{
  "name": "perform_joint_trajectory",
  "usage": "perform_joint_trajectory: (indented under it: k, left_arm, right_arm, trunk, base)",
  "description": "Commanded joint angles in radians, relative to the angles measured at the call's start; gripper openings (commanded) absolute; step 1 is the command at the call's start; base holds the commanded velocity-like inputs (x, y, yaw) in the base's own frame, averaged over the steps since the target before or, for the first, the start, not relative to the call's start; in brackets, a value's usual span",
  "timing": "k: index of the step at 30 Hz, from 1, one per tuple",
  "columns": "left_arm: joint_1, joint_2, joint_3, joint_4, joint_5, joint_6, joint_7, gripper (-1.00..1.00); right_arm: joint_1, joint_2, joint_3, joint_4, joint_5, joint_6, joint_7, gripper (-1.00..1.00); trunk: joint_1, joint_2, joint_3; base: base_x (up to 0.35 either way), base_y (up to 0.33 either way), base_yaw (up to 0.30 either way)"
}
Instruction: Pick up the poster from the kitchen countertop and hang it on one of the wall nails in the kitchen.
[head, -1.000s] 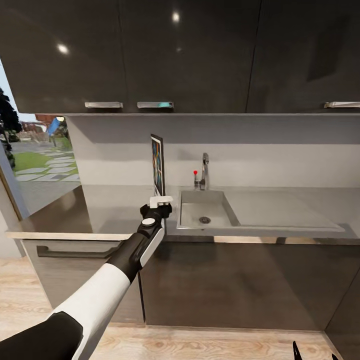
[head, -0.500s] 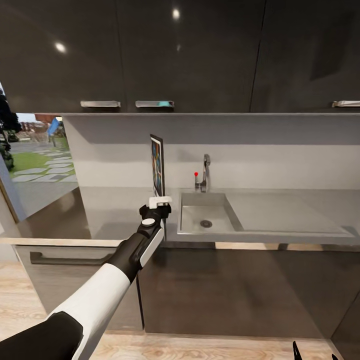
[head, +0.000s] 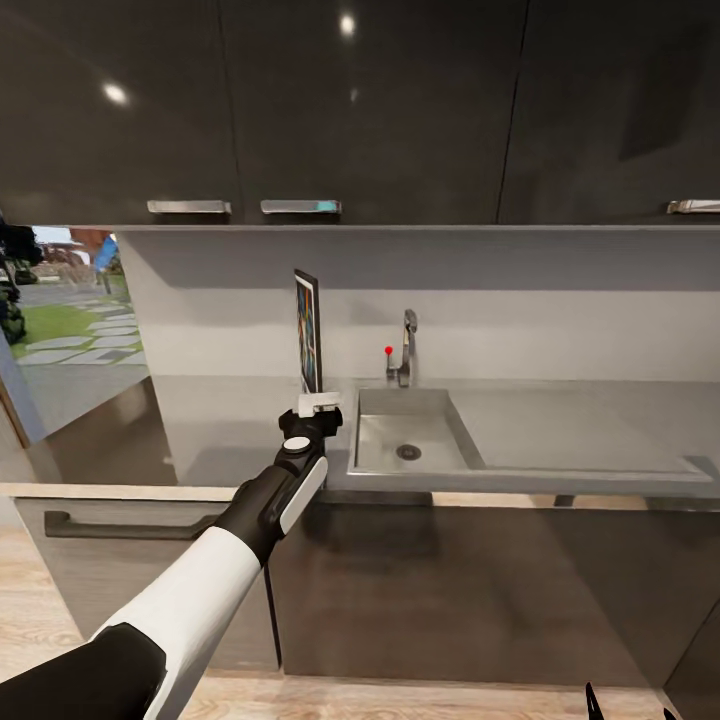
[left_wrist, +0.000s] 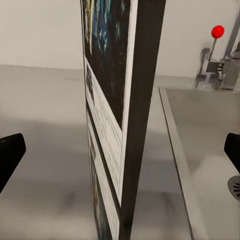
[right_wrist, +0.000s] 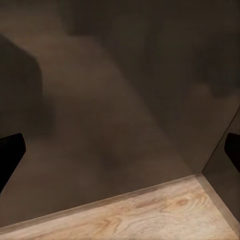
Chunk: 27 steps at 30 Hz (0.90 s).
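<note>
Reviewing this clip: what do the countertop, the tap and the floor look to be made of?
The kitchen countertop looks like brushed stainless steel: smooth grey, soft sheen, and the sink seems formed in the same sheet. The tap appears to be polished metal with a red knob, probably plastic. The floor looks like pale wood planks with visible grain, possibly laminate.

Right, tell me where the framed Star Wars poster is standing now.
In the head view the black-framed, white-bordered poster stands upright, edge-on, on the grey steel countertop, just left of the built-in sink. In the left wrist view it sits between the left hand's open fingers.
</note>
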<state>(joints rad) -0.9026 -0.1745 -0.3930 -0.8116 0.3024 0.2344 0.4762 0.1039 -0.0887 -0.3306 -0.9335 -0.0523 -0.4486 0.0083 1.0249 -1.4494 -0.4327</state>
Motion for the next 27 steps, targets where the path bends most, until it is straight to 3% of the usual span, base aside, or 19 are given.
perform_joint_trajectory:
  k: [1, 16, 27]
  left_arm:
    - [-0.001, 0.0, -0.003, -0.001, 0.006, 0.003, 0.007, 1.0]
    - [-0.001, 0.0, -0.002, -0.001, 0.006, 0.003, 0.007, 1.0]
    - [-0.001, 0.0, -0.001, -0.001, 0.006, 0.003, 0.007, 1.0]
  right_arm:
    - [0.0, 0.0, 0.001, -0.001, -0.005, -0.002, 0.001, 1.0]
    - [0.0, 0.0, 0.001, -0.001, -0.004, -0.001, 0.001, 1.0]
    - [0.0, 0.0, 0.001, -0.001, -0.004, -0.001, 0.001, 1.0]
  trunk:
    - [0.0, -0.001, -0.001]
    - [0.0, -0.001, -0.001]
    - [0.0, -0.001, -0.001]
  base:
    - [0.067, -0.007, 0.0]
    - [0.146, -0.001, 0.0]
    - [0.026, 0.0, 0.0]
